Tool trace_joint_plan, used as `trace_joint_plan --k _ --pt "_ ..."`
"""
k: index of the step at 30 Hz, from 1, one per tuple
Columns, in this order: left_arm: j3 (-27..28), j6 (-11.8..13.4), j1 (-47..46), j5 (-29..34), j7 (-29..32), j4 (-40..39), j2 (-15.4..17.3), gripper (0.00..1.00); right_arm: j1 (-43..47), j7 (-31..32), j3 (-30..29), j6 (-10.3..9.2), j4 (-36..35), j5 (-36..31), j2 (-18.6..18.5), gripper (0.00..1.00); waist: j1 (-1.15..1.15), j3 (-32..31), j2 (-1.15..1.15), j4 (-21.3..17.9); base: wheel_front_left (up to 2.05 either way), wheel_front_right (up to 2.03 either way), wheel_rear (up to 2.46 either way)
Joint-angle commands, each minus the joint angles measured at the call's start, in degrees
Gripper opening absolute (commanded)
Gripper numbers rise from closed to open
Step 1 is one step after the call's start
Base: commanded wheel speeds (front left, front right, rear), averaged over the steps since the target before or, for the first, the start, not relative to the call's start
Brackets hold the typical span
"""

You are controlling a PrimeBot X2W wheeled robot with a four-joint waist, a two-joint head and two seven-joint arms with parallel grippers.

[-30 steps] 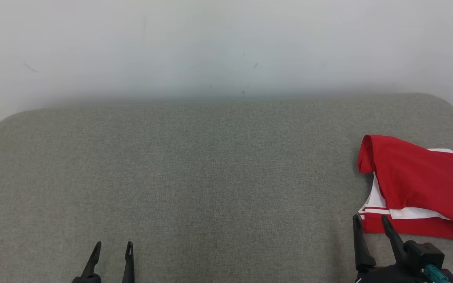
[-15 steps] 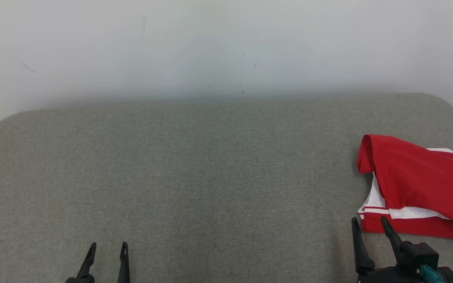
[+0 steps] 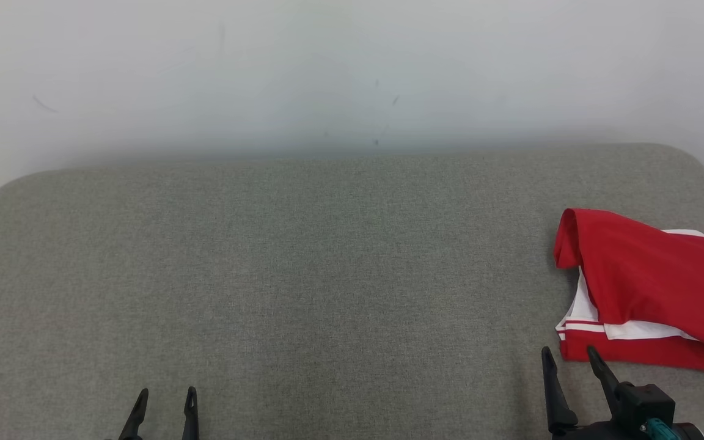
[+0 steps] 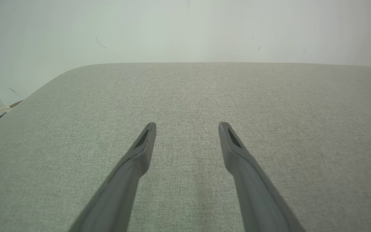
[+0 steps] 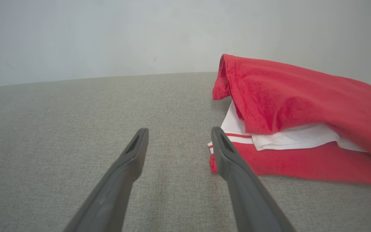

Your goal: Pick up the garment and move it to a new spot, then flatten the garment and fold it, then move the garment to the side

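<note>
Right gripper (image 3: 567,352): two long dark fingers, spread apart and empty, seen at the lower right of the head view. In the right wrist view its right finger (image 5: 224,151) is seen against the garment's near left corner; whether it touches cannot be told.
Left gripper (image 3: 167,391): two long dark fingers, likewise spread apart with nothing between them. It is held over bare upholstery at the lower left, well apart from the garment.
Grey woven upholstered surface (image 3: 327,256): broad and flat, with rounded far corners. Both grippers and the garment are set over it.
Pale plain wall (image 3: 327,73): seen directly behind the far edge of the surface and marked by a few faint dark scuffs.
Red-and-white fabric garment (image 3: 651,281): laid in folded layers at the right edge of the surface and cut off by the right border of the head view. Its upper red layer is draped loosely, with a raised fold at the far left corner.
White layer (image 5: 288,138): exposed between the red layers and crossed by thin red stripes at its left end.
</note>
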Motion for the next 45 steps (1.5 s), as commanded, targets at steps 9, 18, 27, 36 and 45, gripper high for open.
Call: trace_joint_plan --k 9,18,27,36,45 --pt "0.2 -0.3 -0.7 -0.3 -0.1 -0.8 0.2 1.0 -0.5 0.0 -0.1 0.0 -0.8 0.0 0.0 1.0 0.0 0.0 0.0 0.3 0.0 0.0 0.0" --pt "0.4 -0.7 -0.6 -0.4 -0.1 -0.7 0.1 1.0 -0.4 0.0 -0.1 -0.01 -0.6 -0.2 0.0 1.0 0.0 0.0 0.0 0.6 0.0 0.0 0.0" --pt "0.3 -1.2 -0.5 -0.9 -0.2 -0.2 0.1 1.0 -0.5 0.0 0.4 -0.01 -0.2 -0.3 0.0 1.0 0.0 -0.1 0.0 0.9 0.0 0.0 0.0" --pt "0.2 -1.7 -0.4 -1.4 -0.2 0.1 0.1 1.0 -0.5 0.0 0.6 -0.01 0.0 -0.2 -0.2 1.0 0.0 -0.2 0.0 1.3 0.0 0.0 0.0" --pt "1.2 -2.1 -0.5 -6.3 2.0 2.8 -0.1 0.0 0.8 1.5 -0.4 0.0 1.8 4.7 0.3 0.0 0.0 -0.2 0.0 1.4 0.0 0.0 0.0"
